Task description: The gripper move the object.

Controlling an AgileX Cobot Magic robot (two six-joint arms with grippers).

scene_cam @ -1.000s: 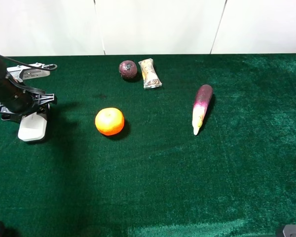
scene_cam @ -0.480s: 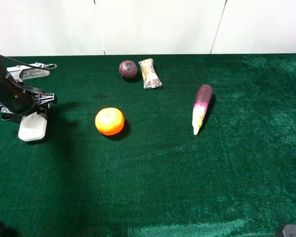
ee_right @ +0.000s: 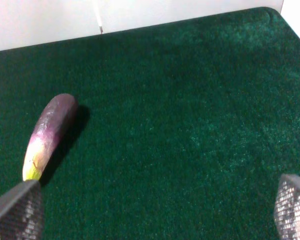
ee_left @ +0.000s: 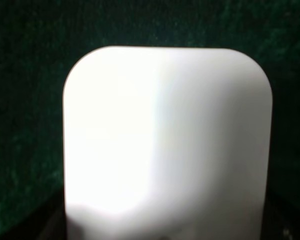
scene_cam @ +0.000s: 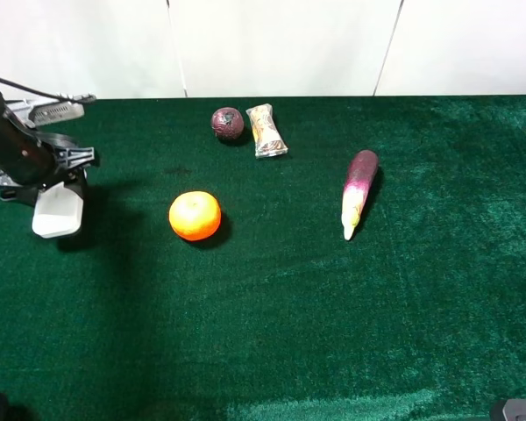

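The left gripper [scene_cam: 60, 186] has its jaws closed on one end of the block [scene_cam: 55, 213]. The fingers themselves are mostly hidden: in the left wrist view the block [ee_left: 165, 140] fills the middle of the picture, with dark corners below it. From the high view the block hangs under the gripper at the far left of the green cloth [scene_cam: 272, 316], tilted, its free end pointing toward the front edge. A shadow lies on the cloth just beside it. I cannot tell whether that end touches the cloth.

The right gripper [ee_right: 152, 210] has its jaws wide apart with nothing between them. Its two ribbed fingertips [ee_right: 15, 210] show at the lower corners of the right wrist view, above bare cloth.

The orange [scene_cam: 195, 216] sits to the right of the block, apart from it. Behind the orange, near the back edge, a dark red ball [scene_cam: 228, 124] sits just beside a wrapped packet [scene_cam: 266, 131]. The eggplant [scene_cam: 358, 191] lies right of the middle, its pale tip toward the front. It also shows in the right wrist view [ee_right: 47, 134]. A white wall [scene_cam: 280, 44] stands behind the cloth.
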